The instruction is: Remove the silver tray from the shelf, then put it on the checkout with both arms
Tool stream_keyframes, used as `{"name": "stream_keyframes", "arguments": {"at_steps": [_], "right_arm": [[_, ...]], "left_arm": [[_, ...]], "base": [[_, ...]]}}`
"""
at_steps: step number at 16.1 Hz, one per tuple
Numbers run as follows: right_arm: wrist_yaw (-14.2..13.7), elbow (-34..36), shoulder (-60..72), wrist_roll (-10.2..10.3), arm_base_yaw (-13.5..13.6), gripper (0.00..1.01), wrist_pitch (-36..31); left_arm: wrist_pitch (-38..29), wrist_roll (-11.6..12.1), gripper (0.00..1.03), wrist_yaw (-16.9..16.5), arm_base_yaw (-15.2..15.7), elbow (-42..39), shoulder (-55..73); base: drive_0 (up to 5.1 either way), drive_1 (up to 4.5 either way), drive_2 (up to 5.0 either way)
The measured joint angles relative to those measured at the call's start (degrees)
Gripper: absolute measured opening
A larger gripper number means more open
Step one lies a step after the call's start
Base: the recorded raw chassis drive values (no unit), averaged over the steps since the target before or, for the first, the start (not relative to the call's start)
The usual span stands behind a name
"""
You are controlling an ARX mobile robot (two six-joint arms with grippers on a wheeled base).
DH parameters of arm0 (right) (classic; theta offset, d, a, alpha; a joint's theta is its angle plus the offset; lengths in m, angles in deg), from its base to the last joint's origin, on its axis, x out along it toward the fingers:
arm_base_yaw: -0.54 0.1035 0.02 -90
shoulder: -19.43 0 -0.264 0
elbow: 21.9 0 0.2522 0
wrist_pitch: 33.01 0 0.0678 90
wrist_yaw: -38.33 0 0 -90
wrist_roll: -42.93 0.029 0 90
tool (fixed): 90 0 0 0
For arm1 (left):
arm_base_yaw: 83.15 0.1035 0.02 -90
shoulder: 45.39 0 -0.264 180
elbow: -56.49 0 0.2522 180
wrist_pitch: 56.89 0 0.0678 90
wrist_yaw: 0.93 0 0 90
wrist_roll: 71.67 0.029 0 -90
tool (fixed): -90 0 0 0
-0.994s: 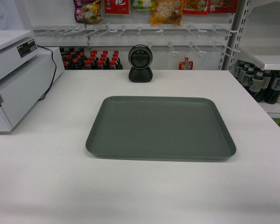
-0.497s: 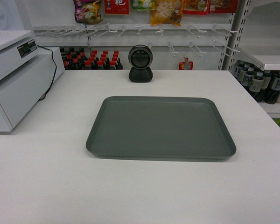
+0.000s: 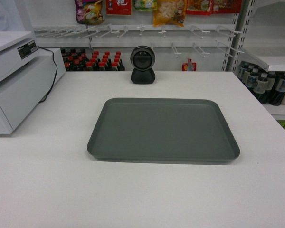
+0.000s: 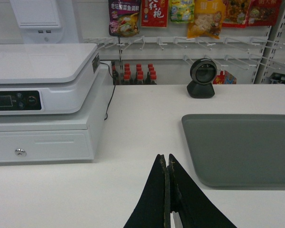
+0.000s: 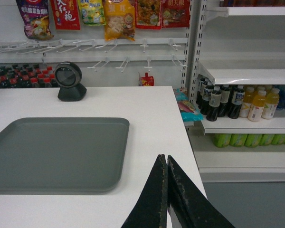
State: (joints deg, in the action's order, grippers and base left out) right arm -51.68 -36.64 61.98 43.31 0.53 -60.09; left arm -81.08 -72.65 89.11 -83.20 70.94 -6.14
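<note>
White checkout [image 3: 47,185], silver tray [image 3: 164,129] lying flat (untouched), left gripper [image 4: 167,164] and right gripper [image 5: 166,164] pressed together

I am seeing the flat grey-green rectangular silver tray [image 3: 163,129] with rounded corners and a low rim lying level on the broad white checkout counter [image 3: 133,194], near its middle. The white metal shelf [image 5: 256,73] is standing at the far right.

One silver tray [image 3: 163,129]. One desk [image 3: 133,190]. One black barcode scanner [image 3: 143,64]. One white register machine [image 4: 42,99]. Two claws, one left [image 4: 167,164], one right [image 5: 165,164]. Six hanging snack packets [image 5: 118,18] in the right wrist view.
</note>
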Motion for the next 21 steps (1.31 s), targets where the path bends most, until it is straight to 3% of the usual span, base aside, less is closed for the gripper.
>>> {"name": "stream_keyframes", "arguments": {"at_steps": [12,18,19,20,21], "right_arm": [[0.0,0.28,-25.51,0.0,0.0,0.03,23.65],[0.0,0.28,-31.69,0.0,0.0,0.03,29.88],[0.0,0.28,-32.52,0.0,0.0,0.03,30.73],[-0.02,0.24,-35.01,0.0,0.0,0.03,34.51],[0.07,0.26,-40.39,0.0,0.0,0.03,41.4]], "left_arm": [[22.4,0.02,0.01,0.0,0.0,-0.13,-23.74],[27.96,0.0,0.01,0.0,0.0,-0.11,-29.33],[33.86,0.0,0.01,0.02,0.0,0.02,-33.24],[38.8,0.0,0.01,-0.02,0.0,-0.11,-37.88],[37.11,0.02,0.01,0.0,0.0,0.09,-38.66]], "base": [[0.0,0.0,0.0],[0.0,0.0,0.0],[0.0,0.0,0.0],[0.0,0.0,0.0],[0.0,0.0,0.0]]}}
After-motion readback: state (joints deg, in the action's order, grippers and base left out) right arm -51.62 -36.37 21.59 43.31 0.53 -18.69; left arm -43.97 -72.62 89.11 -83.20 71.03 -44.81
